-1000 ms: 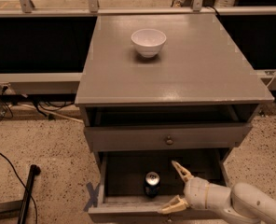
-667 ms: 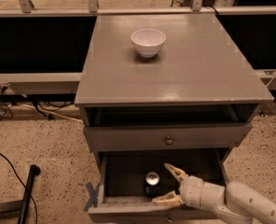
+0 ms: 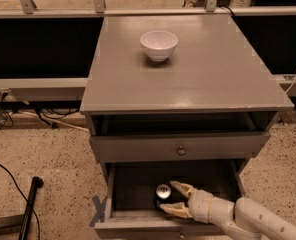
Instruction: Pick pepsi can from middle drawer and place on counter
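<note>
The pepsi can (image 3: 162,192) stands upright in the open middle drawer (image 3: 128,194), near its front, with its silver top showing. My gripper (image 3: 170,198) reaches in from the lower right on a white arm. Its two tan fingers are spread, one behind the can and one in front, with the can at their tips. The counter (image 3: 198,79) is the grey top of the cabinet above.
A white bowl (image 3: 159,44) stands on the counter toward the back. A closed drawer front with a round knob (image 3: 181,151) sits above the open drawer. A black pole (image 3: 28,209) and cables lie on the speckled floor at left. Blue tape (image 3: 99,210) marks the floor.
My gripper has moved left across the drawer, and its open fingers now bracket the can. The can has not moved.
</note>
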Robot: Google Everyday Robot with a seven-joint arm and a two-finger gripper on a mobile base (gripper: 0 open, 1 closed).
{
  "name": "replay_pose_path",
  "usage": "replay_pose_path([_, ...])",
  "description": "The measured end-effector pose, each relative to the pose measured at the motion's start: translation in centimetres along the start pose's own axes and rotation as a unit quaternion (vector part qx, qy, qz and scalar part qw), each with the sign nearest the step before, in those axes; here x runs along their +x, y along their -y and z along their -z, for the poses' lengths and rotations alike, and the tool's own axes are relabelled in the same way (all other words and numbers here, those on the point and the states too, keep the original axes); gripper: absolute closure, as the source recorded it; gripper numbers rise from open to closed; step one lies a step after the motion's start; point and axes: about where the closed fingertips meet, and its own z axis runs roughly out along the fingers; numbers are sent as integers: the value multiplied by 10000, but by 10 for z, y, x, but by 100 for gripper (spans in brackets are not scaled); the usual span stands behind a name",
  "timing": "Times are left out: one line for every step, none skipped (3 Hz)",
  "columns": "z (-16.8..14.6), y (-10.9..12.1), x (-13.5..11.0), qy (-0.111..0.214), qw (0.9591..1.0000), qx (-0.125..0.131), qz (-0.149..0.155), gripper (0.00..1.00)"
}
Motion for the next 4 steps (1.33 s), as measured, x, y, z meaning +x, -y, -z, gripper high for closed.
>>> replay_pose_path([-15, 9, 5, -12, 9999, 115, 66, 0])
replay_pose_path([-21, 11, 5, -21, 9999, 105, 95, 13])
replay_pose_path([-25, 11, 12, -93, 9999, 104, 53, 21])
replay_pose_path([-29, 8, 18, -175, 9998, 78, 31, 38])
